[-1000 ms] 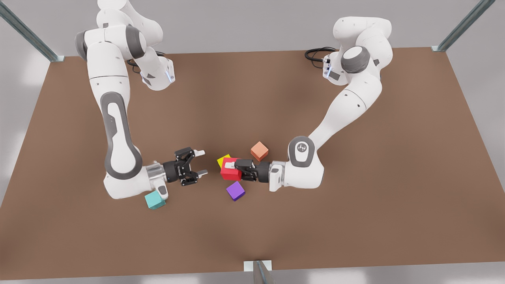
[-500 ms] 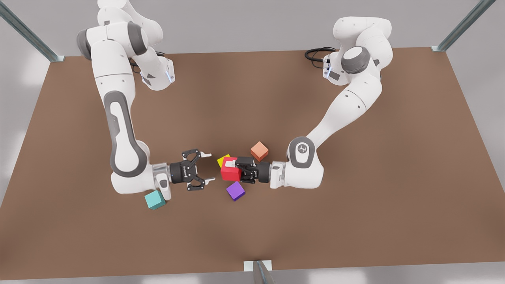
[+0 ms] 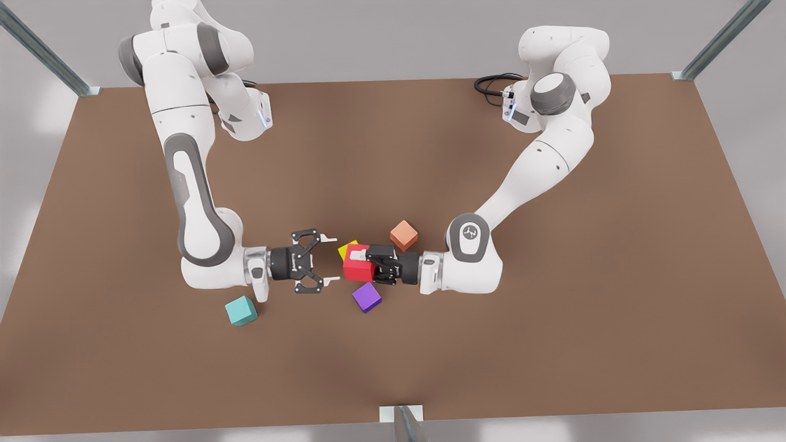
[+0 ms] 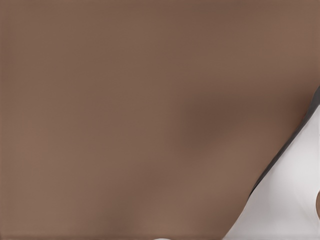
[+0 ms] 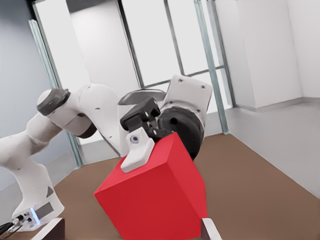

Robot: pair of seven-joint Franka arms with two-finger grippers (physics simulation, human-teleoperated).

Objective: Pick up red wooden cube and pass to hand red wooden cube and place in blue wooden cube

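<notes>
The red wooden cube (image 3: 356,266) hangs just above the table at the centre, with my left gripper (image 3: 362,263) shut on it from the front view's right. In the right wrist view the red wooden cube (image 5: 160,195) sits beyond my own pads (image 5: 209,231). My right gripper (image 3: 333,259) is open and faces the cube from the front view's left, its fingertips just short of the cube's near face. One of the left gripper's fingers (image 5: 136,149) appears at the cube's upper edge. The blue wooden cube (image 3: 241,310), teal, lies on the table below the right arm's wrist.
A yellow cube (image 3: 347,247) lies behind the red one, an orange-salmon cube (image 3: 403,235) to its far right, and a purple cube (image 3: 366,297) just in front. The brown table (image 4: 125,120) is bare under the left wrist. A post (image 3: 402,423) stands at the front edge.
The right arm has slid toward the front view's right, bringing its open gripper up to the red cube and uncovering the teal cube. The left gripper and red cube have stayed put.
</notes>
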